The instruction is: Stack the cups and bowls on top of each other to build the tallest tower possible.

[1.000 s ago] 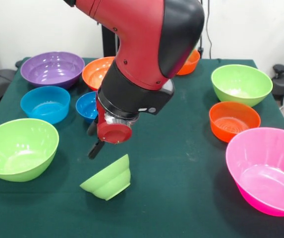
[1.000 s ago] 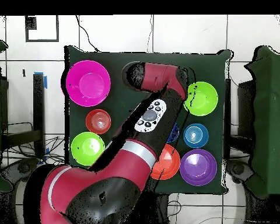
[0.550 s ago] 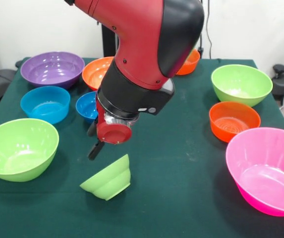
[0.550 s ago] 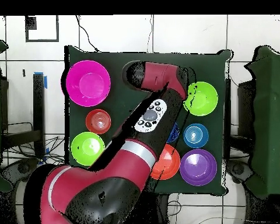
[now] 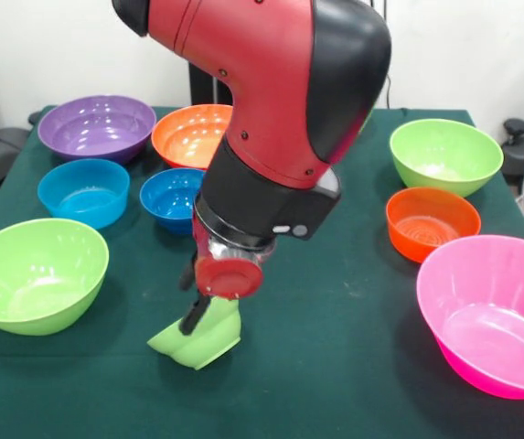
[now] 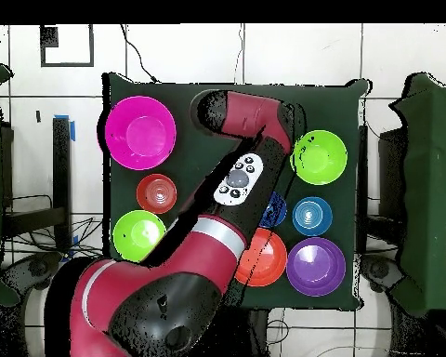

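A small lime green bowl [image 5: 208,337] lies tipped on its side near the table's front edge. My gripper [image 5: 192,297] hangs open right over it, one black finger [image 5: 195,315] reaching down onto its rim. In the overhead view the red arm [image 6: 250,158] hides both. The other bowls stand upright and apart: big lime green [image 5: 35,274], blue [image 5: 83,192], small blue [image 5: 172,197], purple [image 5: 97,126], orange [image 5: 193,135], lime green [image 5: 444,155], orange [image 5: 431,222] and pink [image 5: 490,311]. No tower is in view.
The green tablecloth [image 5: 335,366] covers the whole table. The pink bowl [image 6: 140,132] and the big lime green bowl [image 6: 320,156] flank the arm's end. Chairs [image 6: 426,186] stand beside the table.
The arm has swung toward the table's front, bringing the gripper over the tipped green bowl. The bowls have not moved.
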Tool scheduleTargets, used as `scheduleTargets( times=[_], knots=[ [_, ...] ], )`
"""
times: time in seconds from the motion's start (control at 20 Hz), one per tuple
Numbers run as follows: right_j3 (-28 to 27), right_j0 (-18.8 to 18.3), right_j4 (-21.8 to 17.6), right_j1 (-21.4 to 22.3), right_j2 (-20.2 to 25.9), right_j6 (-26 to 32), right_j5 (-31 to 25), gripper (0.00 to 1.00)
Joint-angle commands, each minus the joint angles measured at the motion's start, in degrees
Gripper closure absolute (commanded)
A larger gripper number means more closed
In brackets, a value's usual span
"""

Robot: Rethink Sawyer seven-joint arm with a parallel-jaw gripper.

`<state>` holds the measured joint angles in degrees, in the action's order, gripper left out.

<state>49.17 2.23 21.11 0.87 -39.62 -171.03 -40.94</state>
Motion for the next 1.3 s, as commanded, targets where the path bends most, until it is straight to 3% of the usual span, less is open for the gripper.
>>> scheduleTargets(
  times=[0.05, 0.8, 1.3],
  knots=[
    [-5.32, -1.1, 4.4, -3.49, 1.63, -15.66, 1.14, 0.0],
    [-3.7, 0.01, 10.6, -3.69, 0.01, -14.54, 3.8, 0.0],
    [-6.7, -0.26, 15.63, -6.45, -3.0, -17.29, 4.41, 0.0]
  ],
)
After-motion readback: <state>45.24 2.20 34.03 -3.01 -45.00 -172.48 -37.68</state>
